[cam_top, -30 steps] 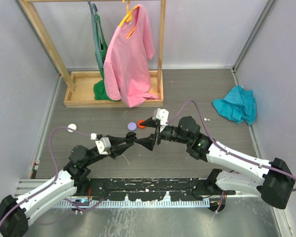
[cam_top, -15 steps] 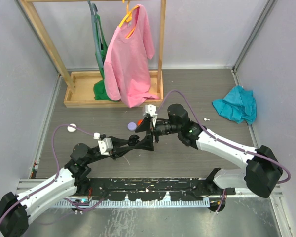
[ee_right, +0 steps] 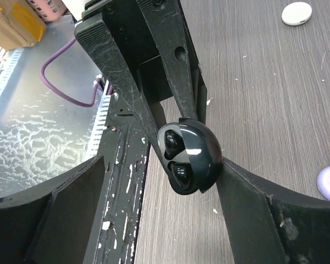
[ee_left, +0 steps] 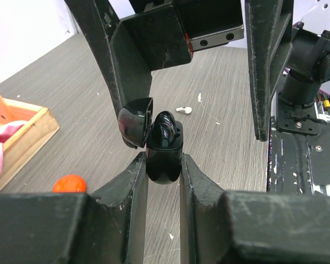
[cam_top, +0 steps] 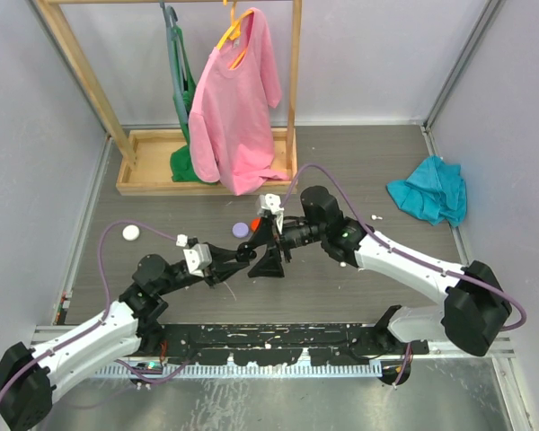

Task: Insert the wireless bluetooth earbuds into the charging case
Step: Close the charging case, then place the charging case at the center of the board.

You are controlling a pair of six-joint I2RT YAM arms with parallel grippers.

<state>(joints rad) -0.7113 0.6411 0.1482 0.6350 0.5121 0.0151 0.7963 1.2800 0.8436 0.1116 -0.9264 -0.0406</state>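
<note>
My left gripper (ee_left: 164, 165) is shut on a black charging case (ee_left: 164, 157), holding it up above the table with its lid (ee_left: 136, 122) hinged open. In the right wrist view two dark earbuds (ee_right: 173, 144) sit in the sockets of the case (ee_right: 201, 159). My right gripper (ee_right: 159, 198) is open and straddles the case, one finger (ee_right: 253, 203) touching its shell and the other well apart. From above, the two grippers meet at mid-table, left gripper (cam_top: 242, 256) and right gripper (cam_top: 269, 256). A white earbud (ee_left: 183, 109) lies on the table beyond the case.
A lilac round case (cam_top: 241, 229) and a red one (cam_top: 255, 226) lie just behind the grippers. A white round case (cam_top: 130, 233) is at the left. A teal cloth (cam_top: 428, 197) lies at the right. A wooden clothes rack (cam_top: 207, 162) with a pink shirt stands at the back.
My right gripper has moved left and closer, so that its open fingers now stand on either side of the held case. The left gripper kept its grip and shifted slightly.
</note>
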